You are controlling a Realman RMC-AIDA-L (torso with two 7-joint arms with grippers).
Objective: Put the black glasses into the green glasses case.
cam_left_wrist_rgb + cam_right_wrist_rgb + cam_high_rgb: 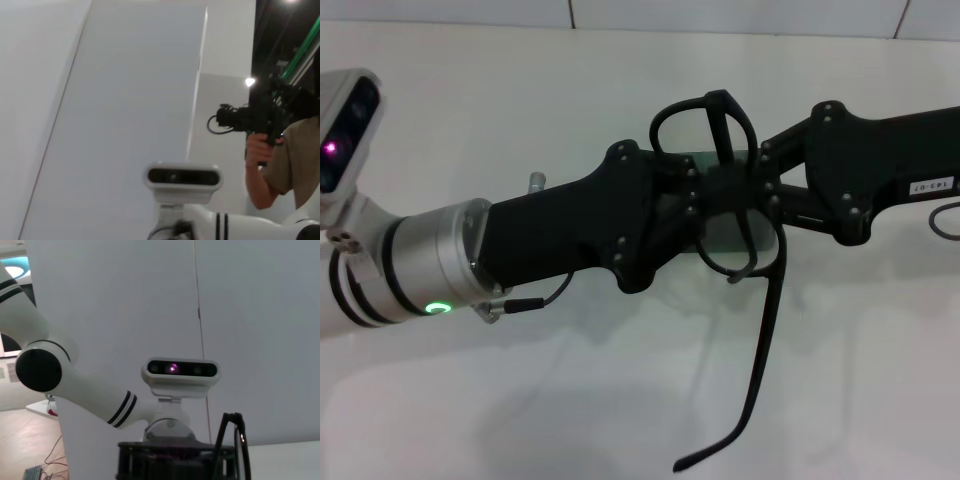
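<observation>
The black glasses [726,125] hang in the air at the middle of the head view, turned on end, one lens above the other. One temple arm lies across the upper lens; the other hangs open, down toward me. My left gripper [705,195] reaches in from the left and my right gripper [765,180] from the right. They meet at the glasses' bridge, and both look shut on the frame. The green glasses case [718,158] shows only as a dark green strip behind the grippers. A thin part of the frame [241,440] shows in the right wrist view.
A white table [570,400] lies under both arms, with a tiled wall edge at the back. The wrist views look at the other arm's wrist camera [180,369]. A person holding a camera [265,120] stands at the side in the left wrist view.
</observation>
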